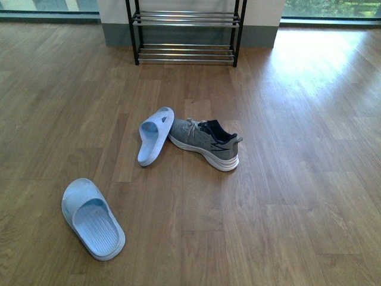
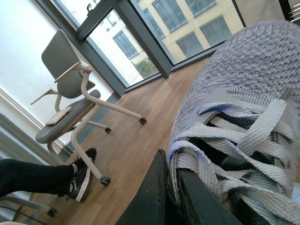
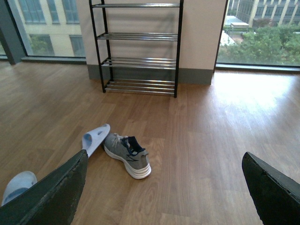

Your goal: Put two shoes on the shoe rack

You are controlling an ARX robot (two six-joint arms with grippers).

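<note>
In the front view, the shoe rack (image 1: pixel 186 36) is standing against the wall at the far end of the wooden floor (image 1: pixel 297 179). One grey sneaker (image 1: pixel 205 144) is sitting on its sole near the middle of the floor, well apart from the rack, with its toe pointing left. A light blue slipper (image 1: pixel 156 135) is leaning on its edge against that toe, touching it. A second slipper (image 1: pixel 92 218) is lying nearer the camera to the left, apart from both. In the left wrist view, the left end effector (image 2: pixel 171 168) is gripping the other grey sneaker (image 2: pixel 243 93) — its dark fingers (image 2: pixel 150 197) are pressing close together on the shoe's edge beside the laces, and the knit upper is filling much of the frame. Behind it, a grey chair (image 2: pixel 70 93) is standing by the windows, and a person's leg ending in a black shoe (image 2: pixel 79 180) is reaching in from the side. In the right wrist view, the right end effector (image 3: pixel 164 197) is hanging with its fingers spread wide, gripping nothing — beyond it the sneaker on the floor, the slippers and the rack are showing.
</note>
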